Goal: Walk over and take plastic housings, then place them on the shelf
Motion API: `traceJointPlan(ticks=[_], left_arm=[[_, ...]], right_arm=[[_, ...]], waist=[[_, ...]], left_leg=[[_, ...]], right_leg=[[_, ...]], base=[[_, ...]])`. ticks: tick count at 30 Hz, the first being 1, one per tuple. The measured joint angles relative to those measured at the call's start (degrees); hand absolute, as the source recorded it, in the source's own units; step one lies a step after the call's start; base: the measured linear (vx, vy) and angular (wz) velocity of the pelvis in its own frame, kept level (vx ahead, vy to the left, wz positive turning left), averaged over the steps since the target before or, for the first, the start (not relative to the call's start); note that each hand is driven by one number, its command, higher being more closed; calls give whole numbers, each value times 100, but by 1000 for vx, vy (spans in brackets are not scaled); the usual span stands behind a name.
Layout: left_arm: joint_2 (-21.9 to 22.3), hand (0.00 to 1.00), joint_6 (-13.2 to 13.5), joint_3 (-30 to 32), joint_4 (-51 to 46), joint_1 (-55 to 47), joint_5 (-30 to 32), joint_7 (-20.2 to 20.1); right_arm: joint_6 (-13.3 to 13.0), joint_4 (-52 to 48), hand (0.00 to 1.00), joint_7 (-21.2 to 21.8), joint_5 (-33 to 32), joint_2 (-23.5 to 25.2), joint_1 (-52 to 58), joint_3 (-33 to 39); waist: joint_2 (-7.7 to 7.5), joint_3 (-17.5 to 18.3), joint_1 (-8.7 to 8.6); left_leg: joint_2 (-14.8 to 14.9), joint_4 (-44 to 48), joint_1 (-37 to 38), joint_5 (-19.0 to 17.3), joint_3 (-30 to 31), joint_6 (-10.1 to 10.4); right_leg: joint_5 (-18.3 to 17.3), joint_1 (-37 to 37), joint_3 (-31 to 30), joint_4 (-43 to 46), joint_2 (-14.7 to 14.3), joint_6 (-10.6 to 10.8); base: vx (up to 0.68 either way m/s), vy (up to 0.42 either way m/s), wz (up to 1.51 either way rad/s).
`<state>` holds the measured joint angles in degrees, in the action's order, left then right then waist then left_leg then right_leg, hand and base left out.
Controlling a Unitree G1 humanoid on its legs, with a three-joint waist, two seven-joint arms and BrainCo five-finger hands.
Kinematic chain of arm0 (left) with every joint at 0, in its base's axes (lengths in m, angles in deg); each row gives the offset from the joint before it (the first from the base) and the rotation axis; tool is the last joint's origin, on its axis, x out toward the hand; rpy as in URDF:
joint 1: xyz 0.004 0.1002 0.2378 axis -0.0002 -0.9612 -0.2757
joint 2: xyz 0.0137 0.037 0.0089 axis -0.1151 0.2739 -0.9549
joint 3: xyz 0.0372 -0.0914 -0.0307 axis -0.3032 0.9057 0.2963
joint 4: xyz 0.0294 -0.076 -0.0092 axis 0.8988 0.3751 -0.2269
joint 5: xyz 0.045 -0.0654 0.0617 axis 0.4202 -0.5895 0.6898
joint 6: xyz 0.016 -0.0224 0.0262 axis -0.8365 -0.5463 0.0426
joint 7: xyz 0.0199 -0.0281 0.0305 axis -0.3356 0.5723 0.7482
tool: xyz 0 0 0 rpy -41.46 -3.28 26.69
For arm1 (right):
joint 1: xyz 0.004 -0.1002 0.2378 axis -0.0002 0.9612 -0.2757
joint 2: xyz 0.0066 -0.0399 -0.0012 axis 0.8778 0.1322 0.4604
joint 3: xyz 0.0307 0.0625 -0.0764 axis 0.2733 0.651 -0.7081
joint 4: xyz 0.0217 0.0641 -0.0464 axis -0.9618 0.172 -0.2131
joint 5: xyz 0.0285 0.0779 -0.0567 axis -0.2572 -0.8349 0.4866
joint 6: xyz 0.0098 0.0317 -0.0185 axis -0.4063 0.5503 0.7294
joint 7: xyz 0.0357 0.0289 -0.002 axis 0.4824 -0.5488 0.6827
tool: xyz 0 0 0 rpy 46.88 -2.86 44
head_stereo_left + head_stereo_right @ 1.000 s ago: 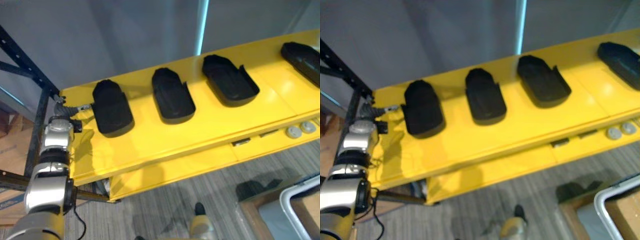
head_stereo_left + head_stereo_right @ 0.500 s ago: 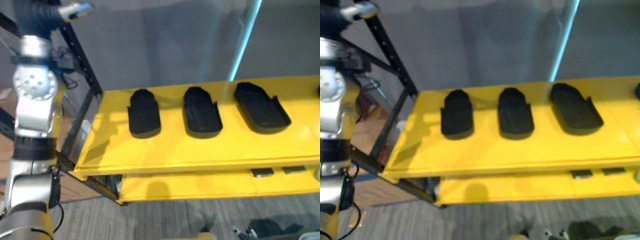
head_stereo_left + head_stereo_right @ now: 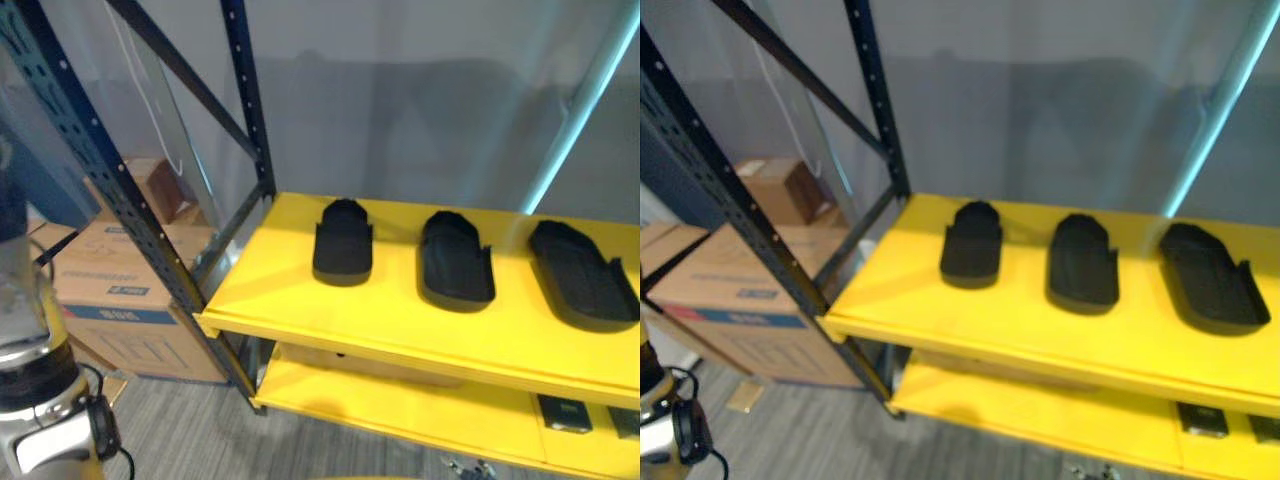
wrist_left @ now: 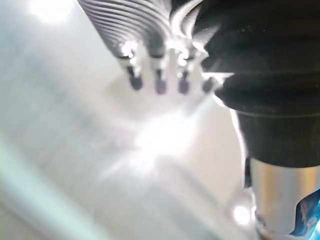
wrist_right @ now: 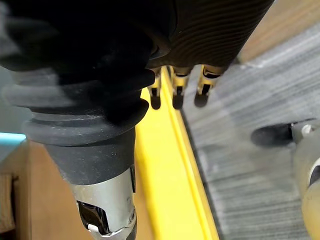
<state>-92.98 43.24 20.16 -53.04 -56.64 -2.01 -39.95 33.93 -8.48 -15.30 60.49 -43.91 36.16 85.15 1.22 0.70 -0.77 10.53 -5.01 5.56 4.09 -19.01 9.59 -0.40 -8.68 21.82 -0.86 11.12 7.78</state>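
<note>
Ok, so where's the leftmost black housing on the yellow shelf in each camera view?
Left eye view: leftmost housing on the top yellow shelf, left of centre.
Right eye view: same housing, slightly further left.
Right wrist view: right hand over a yellow edge and grey floor.
Left wrist view: left hand against a pale surface.
Shared landmark: dark upright post at the shelf's back left corner.

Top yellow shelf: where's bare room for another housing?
Widest bare patch: the left end of the top shelf, between the blue upright and the leftmost housing. A bare strip also runs along the front edge. Crowded: narrow gaps between it, the middle housing and the right housing.
</note>
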Motion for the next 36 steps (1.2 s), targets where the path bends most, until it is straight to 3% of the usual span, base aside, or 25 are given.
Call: traceJointPlan(ticks=[2, 3, 4, 6, 9, 13, 16, 19, 22, 24, 25, 26, 30, 33, 36], left_arm=[[34, 0, -130, 430, -71, -264, 475, 1076], [101, 0, -347, 737, -43, -411, 545, 1560], [160, 0, -506, 906, -3, -516, 545, 1793], [438, 0, -1127, 1452, 391, -1128, 234, 2531], [1054, 0, -1637, 1790, 1627, -1908, -642, 2771], [1942, 0, -1617, 1822, 3351, -2734, -1423, 2676], [2295, 0, -1556, 1760, 4577, -3260, -1854, 2422], [2626, 0, -1562, 1527, 5829, -3717, -2409, 1736], [2894, 0, -1909, 1188, 6647, -3942, -2836, 614], [3056, 0, -2446, 1094, 7311, -4165, -3077, -649], [3094, 0, -2544, 1081, 7482, -4202, -3108, -883], [3182, 0, -2831, 1005, 7798, -4260, -3185, -1444], [3302, 0, -3669, 809, 8393, -4436, -3817, -2951], [3299, 0, -3896, 502, 8546, -4460, -3969, -3662], [3299, 0, -4032, 216, 8549, -4387, -4004, -4052]], right_arm=[[112, 84, 0, -81, 1, 7, 2, 3], [185, 101, 0, -84, 1, 2, 16, 6], [206, 101, 0, -84, 1, 2, 19, 7], [329, 95, 0, -85, -1, -4, 50, 25], [517, 91, 0, -109, -42, 4, 142, 199], [831, -87, 0, -206, -406, 51, 242, 444], [939, -330, 0, -206, -500, 201, 344, 662], [938, -455, 0, -189, -587, 271, 351, 835], [1018, -464, 0, -112, -640, 289, 350, 1038], [1045, -426, 0, -65, -703, 285, 379, 1341], [1044, -422, 0, -68, -703, 283, 390, 1429], [1040, -400, 0, -70, -707, 274, 406, 1614], [1038, -286, 0, 3, -703, 213, 369, 1777], [1039, -270, 0, 150, -704, 205, 262, 1887], [1039, -262, 0, 306, -704, 204, 117, 1885]], waist=[[-11, 13, 10], [0, 27, 20], [9, 22, 35], [38, 35, 121], [40, 41, 189], [-46, 31, 346], [-299, -17, 350], [-413, -48, 347], [-365, -51, 324], [-283, -54, 299], [-273, -60, 295], [-250, -76, 285], [-181, -121, 285], [-164, -137, 274], [-165, -246, 222]], left_leg=[[1, 0, -59, 10, 96, 1], [0, 0, -65, 21, 128, 3], [0, 0, -66, 22, 130, 3], [-1, 1, -66, 22, 155, 3], [-11, 1, -85, 23, 305, 4], [-11, -1, -53, 22, 334, 4], [-15, -4, 2, 12, 380, -2], [-37, -7, 142, -80, 296, -12], [-67, -8, 141, -114, 296, -7], [-62, -8, 141, -123, 295, 4], [-62, -8, 141, -126, 295, 8], [-59, -8, 144, -136, 292, 16], [-33, -7, 225, -173, 252, 28], [-14, -6, 266, -201, 109, 73], [-13, -4, 376, -236, 11, 85]], right_leg=[[0, -41, 76, -46, -16, 0], [2, -51, 143, -70, -22, 3], [4, -53, 147, -76, -24, 6], [30, -111, 185, -118, -32, 48], [32, -234, 348, -179, -47, 53], [1, -279, 394, -185, -49, 1], [-29, -379, 477, -181, -46, -43], [-59, -467, 455, -158, -8, -79], [-89, -467, 454, -156, 21, -63], [-115, -469, 450, -139, 21, -28], [-122, -469, 449, -137, 21, -18], [-135, -469, 445, -131, 21, 1], [-187, -467, 365, -70, 11, 46], [-190, -439, 272, -76, 5, 43], [-186, -445, 154, -74, 5, 50]], base=[[1, -8, 20], [8, -11, 18], [14, -7, 11], [31, -7, 6], [27, -14, 22], [10, -3, 7], [5, -3, 7], [-12, 15, -9], [-23, 13, -1], [0, 0, 0], [0, 0, 0], [33, -3, 0], [68, -4, -4], [57, -1, -19], [58, 9, -20]])
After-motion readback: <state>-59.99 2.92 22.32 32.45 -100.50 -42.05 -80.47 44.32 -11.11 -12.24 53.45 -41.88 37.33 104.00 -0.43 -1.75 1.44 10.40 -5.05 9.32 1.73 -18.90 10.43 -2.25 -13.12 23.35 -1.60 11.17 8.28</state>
